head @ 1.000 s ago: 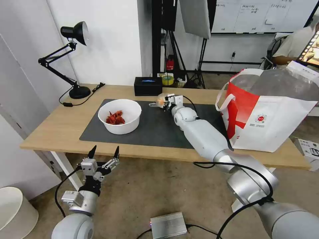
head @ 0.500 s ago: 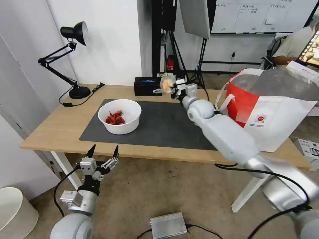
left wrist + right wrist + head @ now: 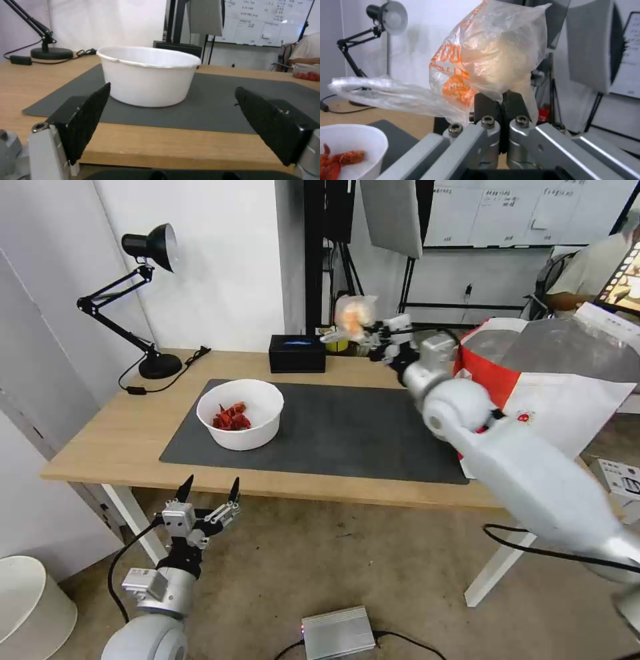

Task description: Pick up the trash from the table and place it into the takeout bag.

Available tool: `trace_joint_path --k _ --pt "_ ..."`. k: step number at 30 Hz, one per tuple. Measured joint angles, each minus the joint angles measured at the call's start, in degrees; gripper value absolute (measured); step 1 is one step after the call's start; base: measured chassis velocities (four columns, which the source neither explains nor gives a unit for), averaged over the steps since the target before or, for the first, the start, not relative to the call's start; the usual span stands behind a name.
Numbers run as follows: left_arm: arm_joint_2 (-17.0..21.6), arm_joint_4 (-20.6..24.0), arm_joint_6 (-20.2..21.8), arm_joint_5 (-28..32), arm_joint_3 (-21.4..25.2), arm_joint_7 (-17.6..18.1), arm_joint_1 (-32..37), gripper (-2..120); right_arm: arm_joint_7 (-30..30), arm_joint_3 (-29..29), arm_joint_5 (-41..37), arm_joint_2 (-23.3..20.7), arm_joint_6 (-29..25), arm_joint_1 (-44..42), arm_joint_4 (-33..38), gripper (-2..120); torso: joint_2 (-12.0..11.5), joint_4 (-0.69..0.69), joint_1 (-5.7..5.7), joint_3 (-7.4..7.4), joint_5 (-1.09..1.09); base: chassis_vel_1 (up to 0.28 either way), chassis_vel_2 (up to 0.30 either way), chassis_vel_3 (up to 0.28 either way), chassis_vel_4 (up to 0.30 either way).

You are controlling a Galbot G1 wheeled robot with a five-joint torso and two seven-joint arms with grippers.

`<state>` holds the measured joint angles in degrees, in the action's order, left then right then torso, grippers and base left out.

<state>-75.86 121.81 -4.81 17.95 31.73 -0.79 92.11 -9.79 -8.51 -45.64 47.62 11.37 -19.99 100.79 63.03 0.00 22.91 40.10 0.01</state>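
Observation:
My right gripper (image 3: pixel 371 335) (image 3: pixel 500 101) is raised above the table's far edge, shut on a clear bag with a beige lump (image 3: pixel 352 315) (image 3: pixel 490 55), a piece of the trash. It hangs left of the white-and-red takeout bag (image 3: pixel 533 407), which stands open at the table's right end. A white bowl with red shells (image 3: pixel 241 413) (image 3: pixel 148 75) (image 3: pixel 343 152) sits on the dark grey mat (image 3: pixel 333 430) of the light-wood table (image 3: pixel 107 440). My left gripper (image 3: pixel 207 490) (image 3: pixel 180 125) waits open below the table's near edge, facing the bowl.
A black desk lamp (image 3: pixel 143 293) stands at the table's far left and a black rectangular box (image 3: pixel 297 353) at the far edge. A silver box (image 3: pixel 337 632) with cables lies on the floor. A white bin (image 3: pixel 30 607) stands at lower left.
My right arm has lifted the clear bag off the mat and carried it up and right, toward the takeout bag. The left arm has stayed still.

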Motion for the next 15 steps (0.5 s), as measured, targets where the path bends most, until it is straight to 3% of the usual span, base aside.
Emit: trace_joint_path --k 6,10,11,15 --pt "-0.08 -0.11 0.00 -0.08 -0.83 0.02 -0.26 100 0.68 6.73 -0.67 -5.28 -0.69 -6.27 6.81 0 0.00 0.00 0.00 0.00 0.00 0.000 0.000 0.000 0.000" --pt "-0.09 -0.50 0.07 -0.53 -1.73 0.08 -0.26 100 3.36 20.15 -1.61 -11.31 -2.40 -19.90 14.18 0 0.00 -0.01 -0.01 0.00 0.00 0.000 0.000 0.000 0.000" --pt "-0.09 -0.50 0.07 -0.53 -1.73 0.08 -0.26 100 3.36 20.15 -1.61 -11.31 -2.40 -19.90 14.18 0 0.00 -0.01 -0.01 0.00 0.00 0.000 0.000 0.000 0.000" --pt "0.01 -0.71 0.11 -0.85 -2.14 0.10 -0.19 100 4.69 30.49 -2.01 -13.73 -3.57 -28.28 16.44 0 0.00 -0.01 -0.01 0.00 -0.02 0.000 0.000 0.000 0.000"
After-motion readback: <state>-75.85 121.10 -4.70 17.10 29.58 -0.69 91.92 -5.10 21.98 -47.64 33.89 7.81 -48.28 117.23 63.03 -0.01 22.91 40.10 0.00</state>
